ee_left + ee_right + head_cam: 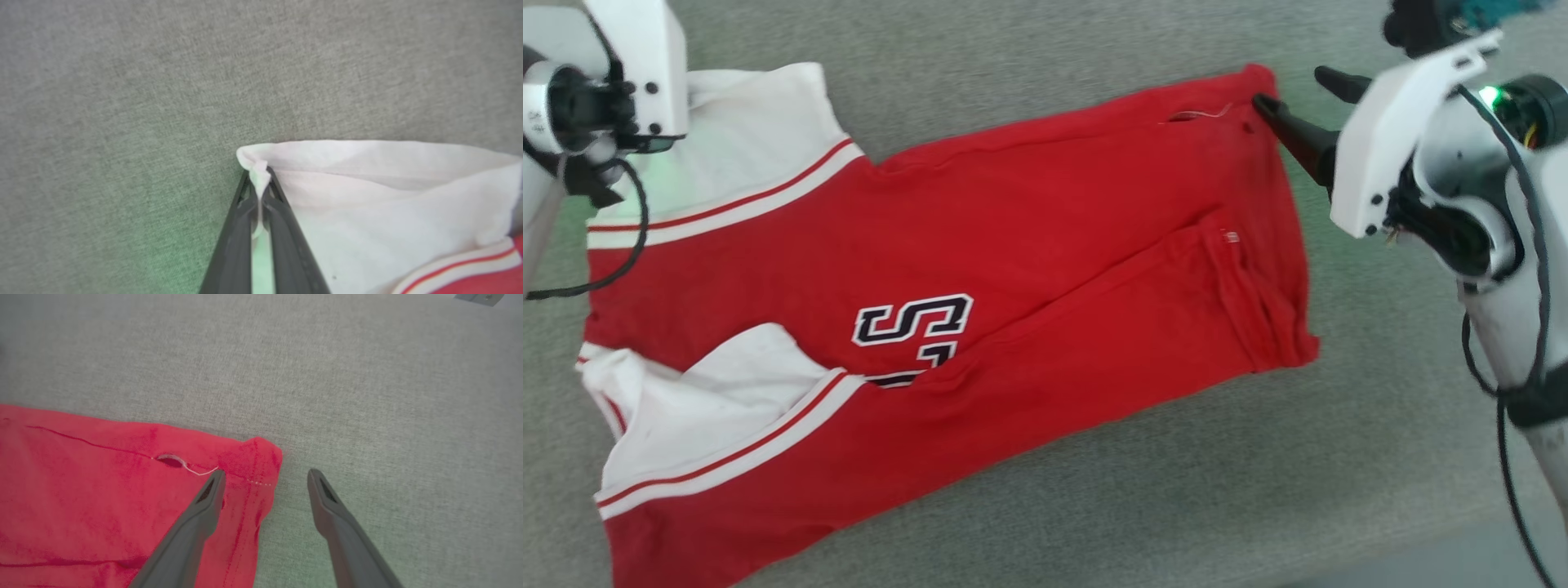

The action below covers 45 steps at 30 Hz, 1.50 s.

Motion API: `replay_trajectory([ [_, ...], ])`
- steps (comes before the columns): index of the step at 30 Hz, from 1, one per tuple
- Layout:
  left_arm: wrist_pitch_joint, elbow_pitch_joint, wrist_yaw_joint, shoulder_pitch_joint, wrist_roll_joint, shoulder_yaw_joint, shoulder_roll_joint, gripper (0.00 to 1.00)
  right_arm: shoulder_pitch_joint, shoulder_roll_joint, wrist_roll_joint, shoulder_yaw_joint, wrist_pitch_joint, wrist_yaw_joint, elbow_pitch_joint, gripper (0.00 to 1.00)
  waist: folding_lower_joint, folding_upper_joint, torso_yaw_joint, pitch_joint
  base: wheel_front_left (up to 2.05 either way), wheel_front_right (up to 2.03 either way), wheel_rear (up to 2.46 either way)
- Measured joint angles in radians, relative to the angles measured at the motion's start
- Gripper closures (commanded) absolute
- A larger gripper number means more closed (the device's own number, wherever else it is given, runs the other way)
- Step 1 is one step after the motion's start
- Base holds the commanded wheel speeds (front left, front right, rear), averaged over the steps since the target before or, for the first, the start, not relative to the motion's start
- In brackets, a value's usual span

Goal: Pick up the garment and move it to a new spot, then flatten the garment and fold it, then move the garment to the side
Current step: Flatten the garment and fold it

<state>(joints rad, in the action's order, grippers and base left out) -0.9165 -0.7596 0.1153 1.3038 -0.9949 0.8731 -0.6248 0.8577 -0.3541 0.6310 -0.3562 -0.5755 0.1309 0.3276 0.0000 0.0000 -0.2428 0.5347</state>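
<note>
We see the garment [980, 245] spread mid-frame on the grey bench [1094, 506]. The left pincer [259, 175] clamps its white sleeve corner at upper left. The right pincer [265, 473] gapes wide astride the red hem corner at upper right, so we judge a two-corner grasp to fold the far side over the body.

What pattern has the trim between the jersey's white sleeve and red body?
White trim with one thin red stripe; clearest in the head view.

Layout: garment [1029, 245] lies spread on the surface [1045, 65], lengthwise left to right. Sleeves are at the left end: far sleeve [760, 131] and near sleeve [703, 408], which lies over the body. Lettering [915, 322] sits mid-body, its lower part under a fold. Hem [1290, 245] is at the right end. Left gripper [258, 179] is at the far sleeve's outer corner, fabric pinched between its fingers. Right gripper [266, 473] straddles the far hem corner, one finger over fabric, the other over bare surface.
</note>
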Motion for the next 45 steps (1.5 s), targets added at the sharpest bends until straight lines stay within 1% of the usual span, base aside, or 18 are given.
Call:
replay_trajectory([
  [5,0.022,-0.026,-0.020,0.021,0.001,0.003,0.035,1.00,0.097,-0.005,0.053,-0.082,-0.143,0.000,0.135,0.00,0.0001,0.0000,0.034,0.011,0.00,0.00,0.00],
  [9,0.047,-0.048,-0.033,0.027,0.001,0.002,0.057,1.00,0.154,-0.007,0.104,-0.128,-0.240,0.000,0.197,0.00,0.0000,0.0000,0.051,0.016,0.00,0.00,0.00],
  [10,0.052,-0.053,-0.036,0.028,-0.001,0.001,0.061,1.00,0.164,-0.010,0.111,-0.138,-0.254,0.000,0.203,0.22,0.0000,0.0001,0.055,0.017,0.00,0.00,0.00],
  [11,0.059,-0.058,-0.038,0.029,-0.001,0.000,0.066,1.00,0.171,-0.015,0.121,-0.149,-0.263,0.000,0.207,0.63,0.0001,0.0000,0.058,0.017,0.00,0.00,0.00],
  [12,0.068,-0.062,-0.044,0.029,-0.001,0.000,0.071,1.00,0.178,-0.021,0.129,-0.156,-0.265,0.000,0.212,1.00,0.0001,0.0000,0.062,0.017,0.00,0.00,0.00],
  [14,0.082,-0.072,-0.050,0.029,-0.006,-0.003,0.081,1.00,0.186,-0.032,0.134,-0.171,-0.269,0.000,0.216,1.00,0.0001,0.0000,0.071,0.014,0.00,0.00,0.00],
  [16,0.096,-0.081,-0.061,0.029,-0.012,-0.008,0.089,1.00,0.188,-0.047,0.150,-0.186,-0.250,0.000,0.210,1.00,0.0001,0.0000,0.082,0.003,0.00,0.00,0.00],
  [18,0.087,-0.085,-0.063,0.028,-0.020,-0.010,0.089,1.00,0.184,-0.071,0.153,-0.190,-0.230,0.000,0.198,1.00,0.0001,0.0000,0.090,-0.007,0.00,0.00,0.00],
  [23,0.041,-0.054,-0.063,0.022,-0.020,0.000,0.060,1.00,0.150,-0.132,0.170,-0.189,-0.185,0.000,0.143,1.00,0.0001,0.0000,0.112,-0.038,0.00,0.00,0.00],
  [28,-0.011,0.055,-0.042,0.009,-0.019,0.013,0.016,1.00,0.086,-0.182,0.183,-0.170,-0.152,0.000,0.066,1.00,0.0000,0.0000,0.133,-0.072,0.00,0.00,0.00],
  [30,-0.031,0.116,-0.022,-0.009,-0.019,0.014,-0.012,1.00,0.058,-0.199,0.188,-0.158,-0.145,0.000,0.028,1.00,0.0000,-0.0001,0.141,-0.085,0.00,0.00,0.00],
  [34,-0.061,0.284,0.026,-0.058,-0.024,0.013,-0.079,1.00,-0.001,-0.233,0.189,-0.134,-0.144,0.000,-0.055,1.00,0.0001,0.0000,0.156,-0.108,0.00,0.00,0.00],
  [40,-0.119,0.602,0.147,-0.185,-0.061,0.007,-0.204,1.00,-0.114,-0.286,0.200,-0.076,-0.158,0.000,-0.204,1.00,0.0000,0.0000,0.175,-0.134,0.00,0.00,0.00],
  [42,-0.124,0.708,0.191,-0.233,-0.079,-0.002,-0.237,1.00,-0.159,-0.303,0.202,-0.053,-0.168,0.000,-0.253,1.00,0.0000,0.0000,0.180,-0.138,0.00,0.00,0.00],
  [43,-0.124,0.708,0.191,-0.233,-0.079,-0.002,-0.237,1.00,-0.159,-0.303,0.202,-0.053,-0.168,0.000,-0.253,1.00,0.0000,0.0000,0.180,-0.138,0.00,0.00,0.00],
  [44,-0.128,0.763,0.213,-0.258,-0.081,-0.001,-0.255,1.00,-0.183,-0.309,0.203,-0.038,-0.173,0.000,-0.275,1.00,0.0000,0.0000,0.182,-0.140,0.00,0.00,0.00],
  [45,-0.128,0.853,0.258,-0.306,-0.089,-0.002,-0.294,1.00,-0.231,-0.321,0.205,-0.016,-0.186,0.000,-0.323,1.00,0.0001,0.0000,0.185,-0.142,0.00,0.00,0.00],
])
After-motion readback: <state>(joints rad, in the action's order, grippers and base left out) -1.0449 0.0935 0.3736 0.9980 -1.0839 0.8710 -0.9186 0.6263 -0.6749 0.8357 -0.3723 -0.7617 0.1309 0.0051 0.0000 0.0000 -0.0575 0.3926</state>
